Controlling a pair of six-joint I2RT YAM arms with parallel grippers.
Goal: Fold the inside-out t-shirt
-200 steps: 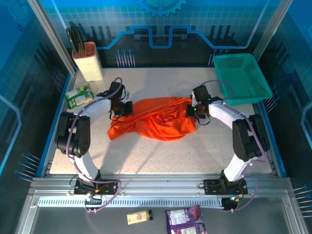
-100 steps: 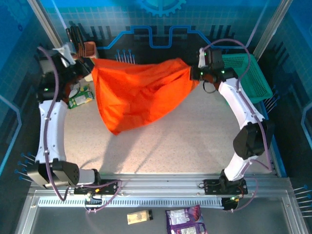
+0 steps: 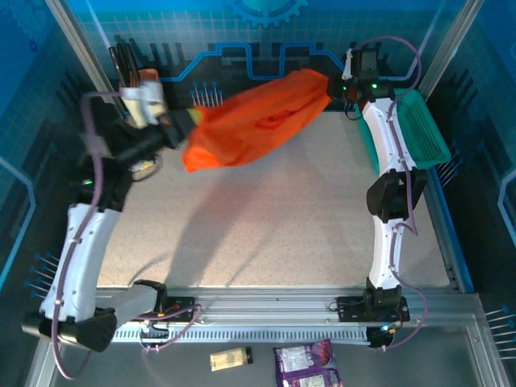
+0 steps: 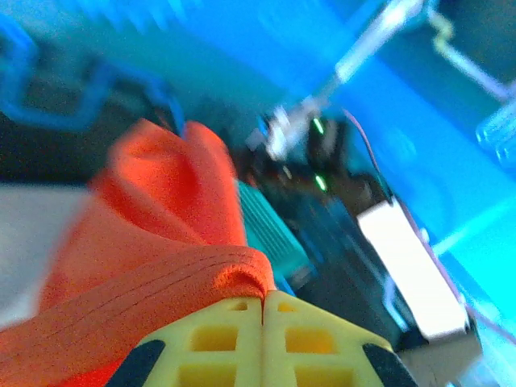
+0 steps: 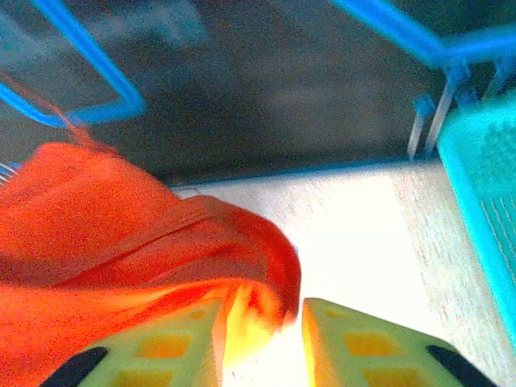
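The inside-out t-shirt is a bright orange-red bundle hanging in the air over the back of the table, stretched between both grippers. My left gripper holds its left end. In the left wrist view the yellow fingers are pressed together on a fold of the t-shirt. My right gripper is at the shirt's right end, high by the back wall. In the right wrist view its jaws stand apart, with the hem of the t-shirt draped over the left finger and into the gap.
A teal mesh basket stands at the back right, just beside the right arm, and shows as basket at the right wrist view's edge. A white holder stands at the back left behind the left arm. The speckled table lies below.
Both arms have lifted the shirt off the table and carried it up toward the back wall. The right jaws, shut before, have parted. The hanging cloth has drawn up into a tighter bundle.
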